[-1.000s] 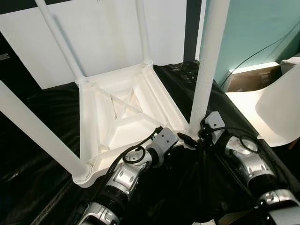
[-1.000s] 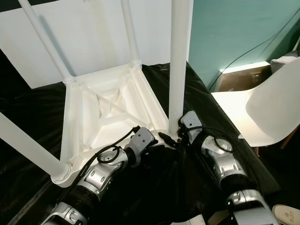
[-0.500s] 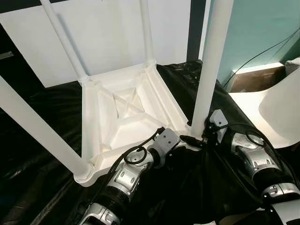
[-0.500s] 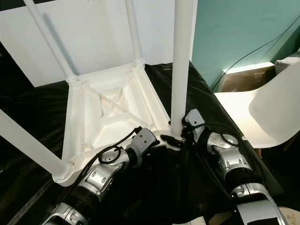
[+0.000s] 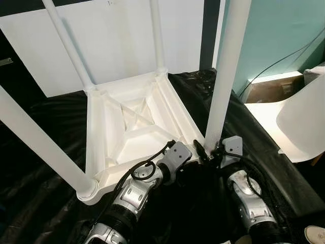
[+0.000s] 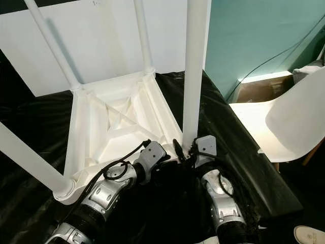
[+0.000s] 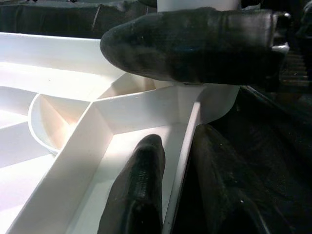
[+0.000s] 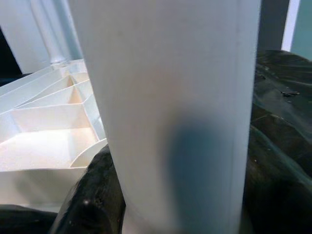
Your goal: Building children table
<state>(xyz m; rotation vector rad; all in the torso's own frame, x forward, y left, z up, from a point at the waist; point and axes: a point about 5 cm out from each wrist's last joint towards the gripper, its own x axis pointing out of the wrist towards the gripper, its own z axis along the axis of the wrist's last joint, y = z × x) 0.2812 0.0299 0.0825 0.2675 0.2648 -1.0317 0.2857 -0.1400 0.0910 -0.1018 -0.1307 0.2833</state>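
Note:
The white children's table [image 5: 129, 129] lies upside down on a black sheet [image 5: 45, 127], with its legs pointing up. At the near right corner stands one leg [image 5: 223, 76]. My right gripper [image 5: 210, 152] is shut on the base of that leg; the leg [image 8: 180, 97] looms close, with a black finger [image 8: 92, 195] beside it. My left gripper [image 5: 195, 154] is shut on the table's rim at the same corner. In the left wrist view its fingers [image 7: 139, 190] straddle the rim wall [image 7: 183, 146]. The right gripper's finger [image 7: 195, 44] crosses in front of the leg socket.
A white chair [image 5: 304, 117] stands close on the right, with a cardboard box [image 5: 269, 84] and a cable behind it against the teal wall. A white board [image 5: 111, 46] leans behind the table. A shoe [image 6: 310, 235] lies on the floor at the near right.
My right forearm has swung inward and closer to me, while its gripper stays at the leg's base. The left gripper holds its place on the rim. The camera shifted slightly.

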